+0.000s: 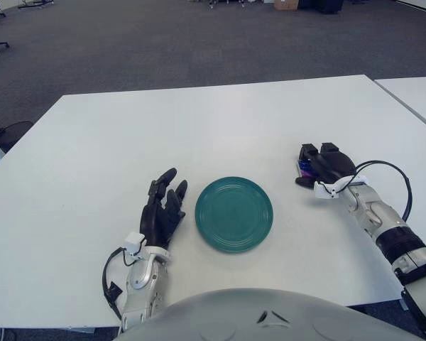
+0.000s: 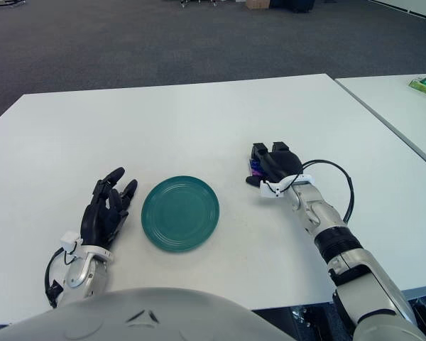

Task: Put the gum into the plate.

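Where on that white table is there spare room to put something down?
The whole far half of the table is bare, as is the near left corner beyond the left robot hand. The strip between the green plate and the right robot hand, which covers the gum, is free but narrow. The left robot hand crowds the plate's other side.

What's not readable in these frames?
- Gum: both eye views show only a purple sliver; right hand covers the rest, so whether the grip has closed is unclear.
- Plate near rim: the robot's own body crowds the bottom edge just below it.
- Left hand: beside the plate, fingers spread.
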Available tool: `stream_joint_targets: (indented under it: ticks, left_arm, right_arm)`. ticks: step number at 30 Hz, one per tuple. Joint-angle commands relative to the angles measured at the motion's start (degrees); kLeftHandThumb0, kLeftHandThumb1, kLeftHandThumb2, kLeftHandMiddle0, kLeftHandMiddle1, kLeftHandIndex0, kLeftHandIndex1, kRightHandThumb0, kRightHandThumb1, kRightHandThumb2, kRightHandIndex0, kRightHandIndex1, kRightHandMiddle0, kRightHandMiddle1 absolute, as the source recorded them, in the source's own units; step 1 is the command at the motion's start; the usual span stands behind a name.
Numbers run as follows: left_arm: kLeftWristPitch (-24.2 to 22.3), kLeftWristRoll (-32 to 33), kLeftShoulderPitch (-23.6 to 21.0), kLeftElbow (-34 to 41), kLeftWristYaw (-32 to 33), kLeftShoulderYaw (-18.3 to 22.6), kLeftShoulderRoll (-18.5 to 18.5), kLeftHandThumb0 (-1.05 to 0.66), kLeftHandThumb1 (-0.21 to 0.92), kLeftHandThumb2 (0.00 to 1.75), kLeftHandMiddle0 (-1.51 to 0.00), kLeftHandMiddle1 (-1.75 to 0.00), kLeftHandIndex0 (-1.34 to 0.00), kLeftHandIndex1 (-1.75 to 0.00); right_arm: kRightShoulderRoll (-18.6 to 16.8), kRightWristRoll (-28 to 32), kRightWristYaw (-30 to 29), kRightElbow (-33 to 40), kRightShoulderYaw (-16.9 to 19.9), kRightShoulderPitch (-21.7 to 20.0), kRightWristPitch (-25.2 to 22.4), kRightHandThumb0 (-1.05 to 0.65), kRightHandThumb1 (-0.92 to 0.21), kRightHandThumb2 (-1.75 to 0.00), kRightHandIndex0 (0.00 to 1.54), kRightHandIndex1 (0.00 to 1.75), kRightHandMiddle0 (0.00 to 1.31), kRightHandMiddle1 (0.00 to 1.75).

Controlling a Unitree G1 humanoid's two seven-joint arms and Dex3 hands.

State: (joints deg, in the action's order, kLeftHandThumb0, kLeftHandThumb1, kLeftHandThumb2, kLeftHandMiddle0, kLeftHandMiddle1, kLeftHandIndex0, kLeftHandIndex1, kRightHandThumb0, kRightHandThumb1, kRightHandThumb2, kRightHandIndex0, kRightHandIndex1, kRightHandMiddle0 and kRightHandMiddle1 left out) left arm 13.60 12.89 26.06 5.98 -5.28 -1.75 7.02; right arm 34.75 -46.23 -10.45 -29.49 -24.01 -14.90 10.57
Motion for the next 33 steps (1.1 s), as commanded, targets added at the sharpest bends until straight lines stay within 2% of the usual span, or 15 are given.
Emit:
stream_joint_targets:
  ticks: [1, 9, 17, 24, 27, 31, 33]
  left_arm:
    - [0.0, -0.1, -0.3, -0.9, 0.0, 0.5, -0.1, -0.77, 0.92, 0.78, -0.54, -0.06, -0.09, -0.89]
    - [0.4, -0.2, -0.2, -1.0, 0.0, 0.6, 0.0, -0.78, 0.92, 0.78, -0.54, -0.06, -0.09, -0.89]
    - [0.4, 0.0, 0.0, -0.7, 0.0, 0.9, 0.0, -0.78, 0.92, 0.78, -0.54, -0.06, -0.09, -0.89]
    - [0.4, 0.1, 0.0, -0.7, 0.0, 1.2, 0.0, -0.78, 0.92, 0.78, -0.55, -0.07, -0.09, -0.89]
    - [0.1, 0.0, -0.1, -0.5, 0.1, 1.2, -0.1, -0.78, 0.92, 0.78, -0.55, -0.07, -0.09, -0.89]
    - [-0.4, 0.1, -0.4, -0.3, 0.1, 1.2, -0.2, -0.77, 0.92, 0.78, -0.57, -0.08, -0.10, -0.90]
    - [-0.3, -0.3, -0.6, -0.6, 0.3, 1.1, -0.2, -0.77, 0.92, 0.79, -0.57, -0.09, -0.10, -0.90]
  right_arm:
    - [-1.5, 0.5, 1.9, -2.5, -1.8, 3.2, 0.4, -0.45, -0.92, -0.72, 0.91, 1.75, 0.70, 1.75]
    - [-1.4, 0.2, 0.0, -2.8, -2.0, 3.3, 1.9, -0.47, -0.92, -0.72, 1.00, 1.75, 0.77, 1.75]
    - [-0.8, 0.6, -0.2, -2.1, -1.6, 2.5, 3.3, -0.47, -0.92, -0.71, 1.01, 1.75, 0.79, 1.75]
    - [2.1, 3.7, 10.4, 8.5, 2.1, -2.6, 1.8, -0.46, -0.92, -0.69, 0.99, 1.75, 0.79, 1.75]
    - [3.0, 4.4, 15.6, 16.4, 3.9, -4.8, 0.6, -0.45, -0.92, -0.68, 0.98, 1.75, 0.78, 1.75]
    - [2.3, 4.1, 20.3, 25.1, 5.7, -6.1, -2.4, -0.44, -0.92, -0.67, 0.97, 1.75, 0.77, 1.75]
    - [0.7, 2.9, 21.7, 29.0, 5.5, -6.4, -4.2, -0.44, -0.92, -0.66, 0.96, 1.75, 0.76, 1.75]
